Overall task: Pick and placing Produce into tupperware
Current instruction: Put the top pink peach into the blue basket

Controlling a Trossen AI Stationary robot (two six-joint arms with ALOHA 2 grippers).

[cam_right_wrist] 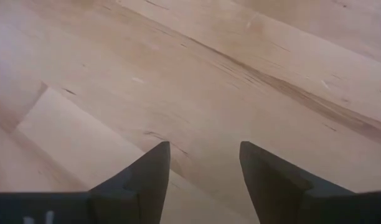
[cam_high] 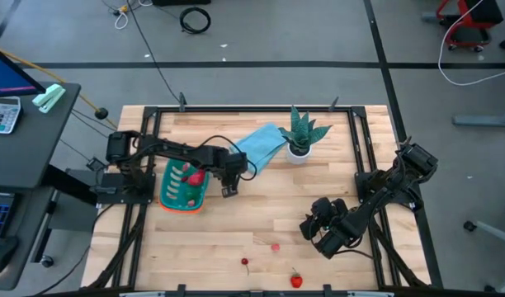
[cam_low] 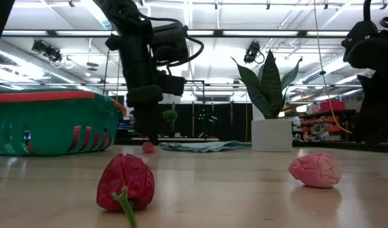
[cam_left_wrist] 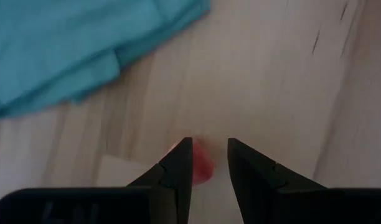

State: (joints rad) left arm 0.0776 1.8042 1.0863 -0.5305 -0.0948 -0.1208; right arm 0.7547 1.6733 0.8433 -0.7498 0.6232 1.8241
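1. The table (cam_high: 261, 223) is pale wood planks with visible grain, framed by dark metal rails.
2. The container (cam_high: 183, 185) is shallow, teal-green plastic with an orange rim and rounded corners; it sits on the table's left part and holds red and pink toy pieces. The low view shows its slotted side wall (cam_low: 51, 130).
3. A soft, folded light blue cloth (cam_high: 261, 144) lies just beyond the container, next to a spiky green plant (cam_high: 300, 132) in a white pot.
4. The left gripper (cam_high: 228, 186) hangs just right of the container, fingers pointing down with a narrow gap. Its wrist view shows a small pink-red piece (cam_left_wrist: 203, 167) on the wood between the fingertips; whether they touch it I cannot tell.
5. The right gripper (cam_high: 325, 238) waits low over the table's right front, fingers half open over bare wood, holding nothing.
6. Near the front edge lie loose pieces: a wrinkled red one with a green stem (cam_low: 125, 182) and a bumpy pink one (cam_low: 315, 170), seen closely only from table height.
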